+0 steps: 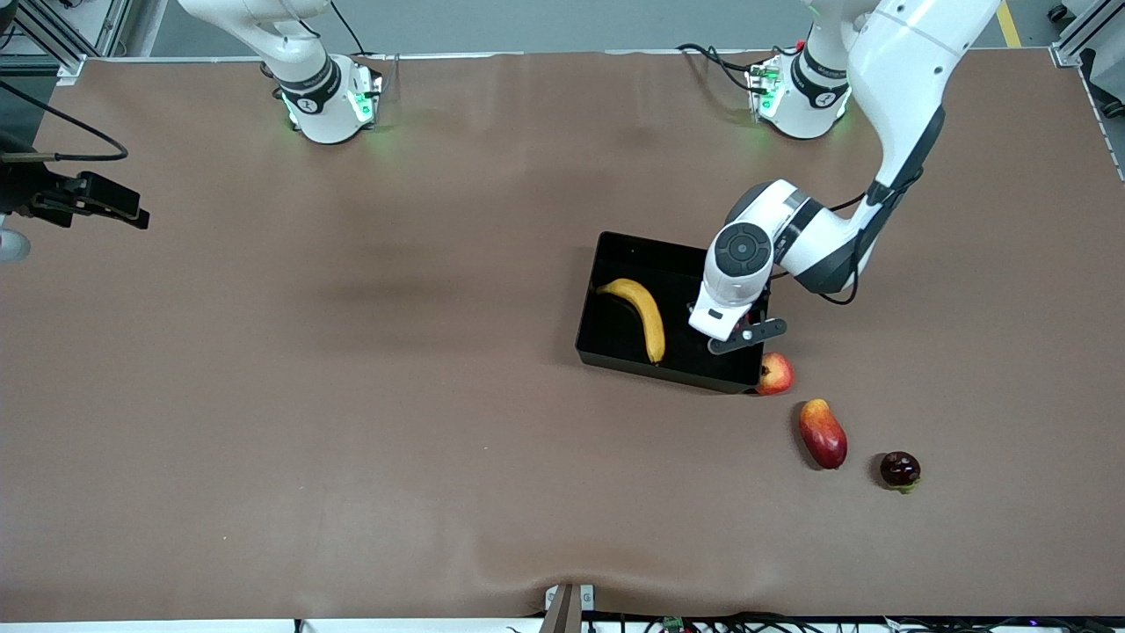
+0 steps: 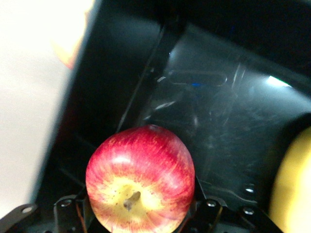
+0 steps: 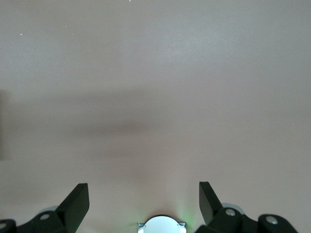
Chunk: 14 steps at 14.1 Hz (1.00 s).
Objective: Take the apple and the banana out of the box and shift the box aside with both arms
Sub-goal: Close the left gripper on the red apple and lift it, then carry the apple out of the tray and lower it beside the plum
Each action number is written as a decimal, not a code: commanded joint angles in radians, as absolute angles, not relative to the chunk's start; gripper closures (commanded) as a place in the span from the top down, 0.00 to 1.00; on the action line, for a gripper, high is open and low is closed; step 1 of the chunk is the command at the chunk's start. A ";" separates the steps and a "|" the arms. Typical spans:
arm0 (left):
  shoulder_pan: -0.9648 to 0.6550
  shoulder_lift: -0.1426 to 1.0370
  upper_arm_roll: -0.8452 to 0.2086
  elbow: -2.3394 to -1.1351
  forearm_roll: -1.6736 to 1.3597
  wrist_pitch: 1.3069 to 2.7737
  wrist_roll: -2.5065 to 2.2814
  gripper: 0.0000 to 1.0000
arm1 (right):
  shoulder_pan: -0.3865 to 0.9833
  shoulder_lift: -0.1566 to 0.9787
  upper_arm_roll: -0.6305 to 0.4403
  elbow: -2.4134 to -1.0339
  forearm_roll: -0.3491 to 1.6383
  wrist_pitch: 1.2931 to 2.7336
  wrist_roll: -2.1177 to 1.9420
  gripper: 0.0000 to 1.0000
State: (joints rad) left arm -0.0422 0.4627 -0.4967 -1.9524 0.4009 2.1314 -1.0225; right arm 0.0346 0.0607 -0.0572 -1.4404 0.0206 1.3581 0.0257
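Note:
My left gripper (image 1: 734, 338) is low in the black box (image 1: 615, 264), at the corner toward the left arm's end. It is shut on a red-yellow apple (image 2: 140, 179), which my hand hides in the front view. The yellow banana (image 1: 637, 312) lies in the box and shows at the edge of the left wrist view (image 2: 294, 184). A second apple (image 1: 775, 374) sits on the table against the box's near corner. The mango (image 1: 823, 433) and the dark purple fruit (image 1: 900, 469) lie nearer the front camera. My right gripper (image 3: 143, 191) is open and empty over bare table.
The right hand (image 1: 97, 202) waits at the table's edge at the right arm's end. The two round bases (image 1: 330, 105) (image 1: 800, 101) stand along the table's farthest edge from the front camera. The brown table (image 1: 352, 396) is bare from the box toward the right arm's end.

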 commanded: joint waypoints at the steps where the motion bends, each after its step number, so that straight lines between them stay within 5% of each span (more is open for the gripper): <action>1: -0.037 0.423 -0.540 -1.757 0.377 1.903 -1.031 0.00 | 0.023 0.064 -0.052 -1.419 0.021 1.347 0.023 1.00; 3: -0.019 0.423 -0.538 -1.637 0.362 1.801 -0.968 0.00 | 0.023 0.064 -0.052 -1.411 0.020 1.353 0.023 1.00; 7: 0.193 0.423 -0.540 -1.620 0.350 1.787 -0.696 0.00 | 0.023 0.064 -0.052 -1.408 0.018 1.353 0.023 1.00; 14: 0.526 0.546 -0.534 -1.657 0.365 1.962 -0.304 0.00 | 0.023 0.064 -0.054 -1.407 0.017 1.353 0.023 1.00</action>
